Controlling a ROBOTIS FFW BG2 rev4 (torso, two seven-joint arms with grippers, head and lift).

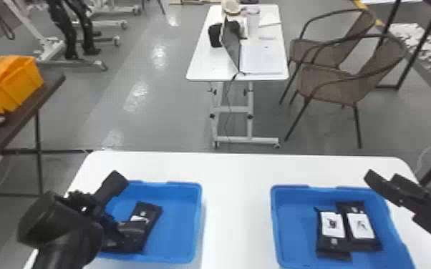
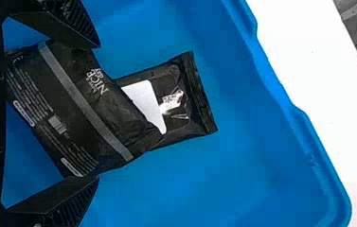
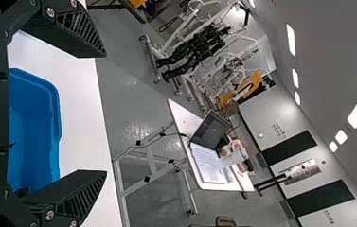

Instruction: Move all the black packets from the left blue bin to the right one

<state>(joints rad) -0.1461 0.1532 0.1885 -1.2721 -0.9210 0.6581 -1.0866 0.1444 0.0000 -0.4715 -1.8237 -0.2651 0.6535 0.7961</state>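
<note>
Left gripper (image 1: 129,205) stands open at the left blue bin (image 1: 182,221), two fingers astride one black packet (image 2: 67,109); a second packet (image 2: 195,94) lies partly beneath. Right of that bin: one right blue bin (image 1: 293,229) holding two black packets (image 1: 333,243), then right gripper (image 1: 383,180), open.

In the left blue bin (image 1: 179,229), a grey-striped black packet (image 2: 72,113) slants across part of a white-labelled one (image 2: 185,106); in the right blue bin (image 1: 293,229), two flat black packets (image 1: 334,242) lie side by side, white labels up.
</note>
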